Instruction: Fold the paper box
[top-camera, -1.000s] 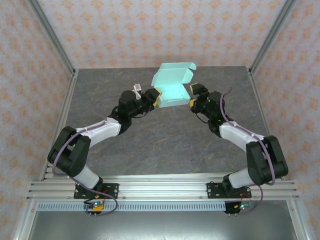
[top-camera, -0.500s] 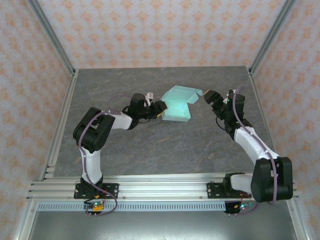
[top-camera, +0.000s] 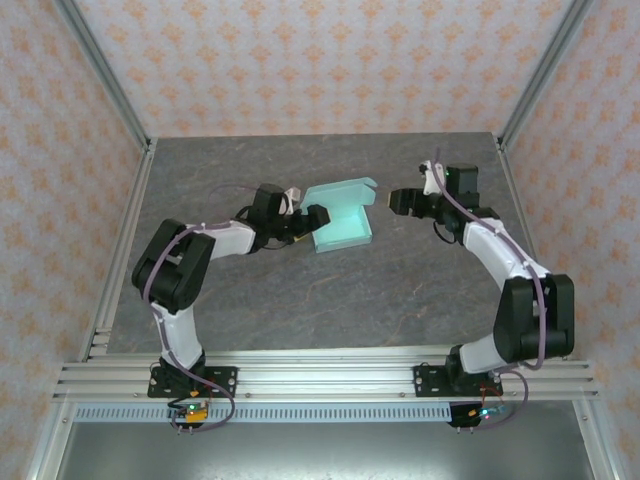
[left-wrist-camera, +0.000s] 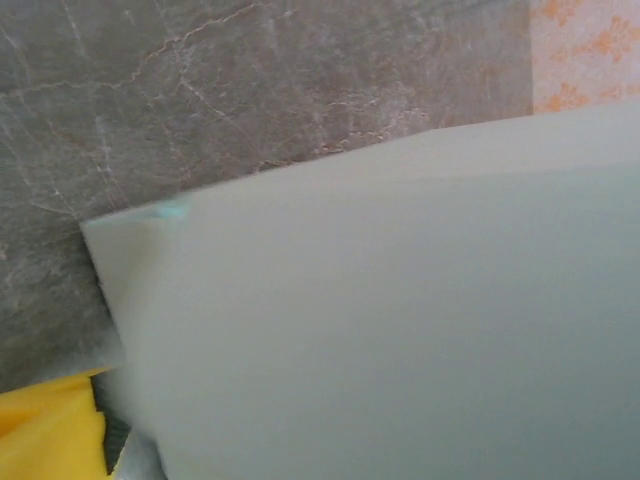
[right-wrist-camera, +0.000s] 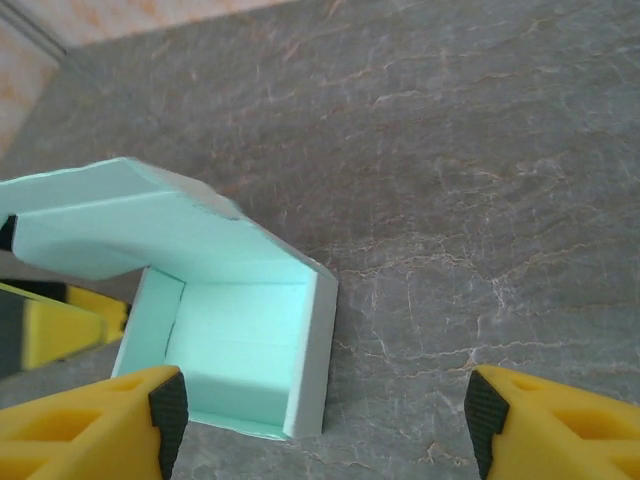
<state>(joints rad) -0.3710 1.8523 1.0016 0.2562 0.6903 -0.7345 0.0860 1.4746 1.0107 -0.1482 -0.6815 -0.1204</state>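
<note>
Toward the far middle of the grey marbled table: pale mint-green thin-card paper box, lid half raised. Left gripper at its left edge, grip unreadable; right gripper spread wide, clear of it. Probably best: steady base, press lid down squarely.

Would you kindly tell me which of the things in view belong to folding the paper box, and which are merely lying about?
Part of the job:
- paper box, lid partly raised
- left gripper, at the box's left edge
- right gripper, open, apart from the box on its right

Merely there:
- grey table
- patterned walls
- metal rail at the near edge
</note>
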